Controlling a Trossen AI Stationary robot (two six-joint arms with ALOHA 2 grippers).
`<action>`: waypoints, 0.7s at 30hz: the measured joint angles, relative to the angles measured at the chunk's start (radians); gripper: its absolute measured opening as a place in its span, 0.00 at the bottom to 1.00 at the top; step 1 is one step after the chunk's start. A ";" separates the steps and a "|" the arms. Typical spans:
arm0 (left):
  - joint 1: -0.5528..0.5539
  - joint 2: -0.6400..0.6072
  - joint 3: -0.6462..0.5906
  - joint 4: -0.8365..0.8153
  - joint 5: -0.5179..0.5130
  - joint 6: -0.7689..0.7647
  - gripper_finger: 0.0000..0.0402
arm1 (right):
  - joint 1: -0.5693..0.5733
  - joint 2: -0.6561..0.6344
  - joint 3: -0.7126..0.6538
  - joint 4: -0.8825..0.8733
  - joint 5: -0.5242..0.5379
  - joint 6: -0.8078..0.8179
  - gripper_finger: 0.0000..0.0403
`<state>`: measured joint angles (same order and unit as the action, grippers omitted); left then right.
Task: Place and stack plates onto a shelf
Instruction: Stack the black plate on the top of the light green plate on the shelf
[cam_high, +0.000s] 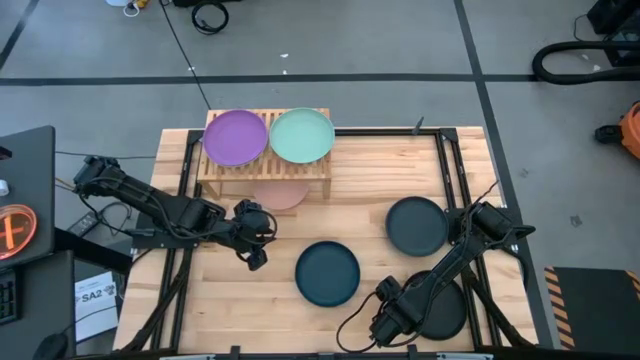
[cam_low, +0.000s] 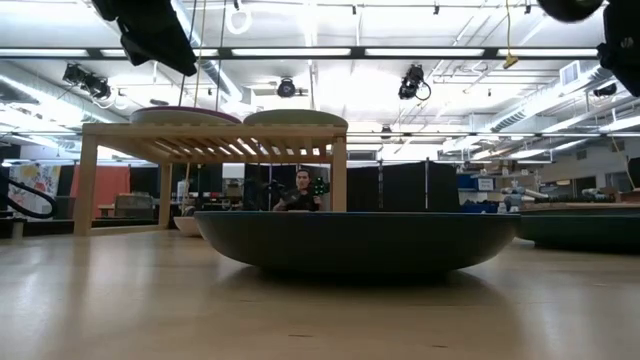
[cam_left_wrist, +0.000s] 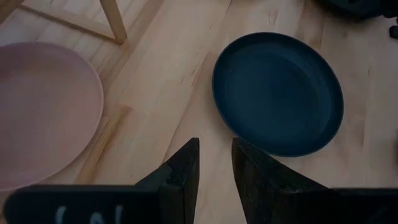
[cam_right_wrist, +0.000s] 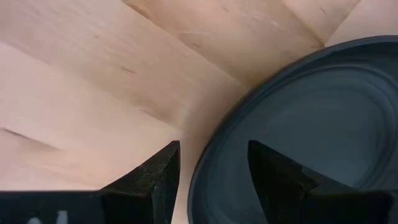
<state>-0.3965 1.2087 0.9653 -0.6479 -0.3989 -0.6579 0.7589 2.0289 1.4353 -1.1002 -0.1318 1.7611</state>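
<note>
1. Light-wood table (cam_high: 400, 170), bare planks, carries everything.
2. Shelf (cam_high: 265, 168) at the far middle-left of the table, long axis running left-right, slats crossing it front to back.
3. Purple plate (cam_high: 236, 137) and mint plate (cam_high: 302, 135) lie flat side by side on the shelf top, rims touching or nearly so.
4. Pink plate (cam_high: 281, 192) flat on the table under the shelf's front edge, half hidden.
5. Dark teal plate (cam_high: 327, 272) flat at table centre-front, rim up.
6. Grey-black plate (cam_high: 417, 225) to its right; black plate (cam_high: 445, 308) at the front right, partly under the right arm.
7. Left gripper (cam_high: 256, 258) just left of the dark teal plate, fingers (cam_left_wrist: 186, 163) nearly closed, narrow gap, gripping nothing.
8. Right gripper (cam_right_wrist: 213, 163) spread apart, straddling the black plate's rim, not clamped.
</note>
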 joint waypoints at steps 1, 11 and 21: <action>0.000 0.000 0.000 0.000 0.000 0.000 0.25 | 0.000 0.000 0.000 -0.003 0.000 0.000 0.48; 0.000 0.000 0.000 -0.001 0.000 0.000 0.25 | 0.000 -0.001 -0.042 0.027 0.010 0.016 0.43; 0.000 0.000 0.000 -0.002 0.000 0.000 0.25 | -0.001 -0.002 -0.104 0.065 -0.036 0.017 0.30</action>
<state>-0.3965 1.2087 0.9653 -0.6495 -0.3991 -0.6582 0.7578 2.0270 1.3309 -1.0350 -0.1679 1.7781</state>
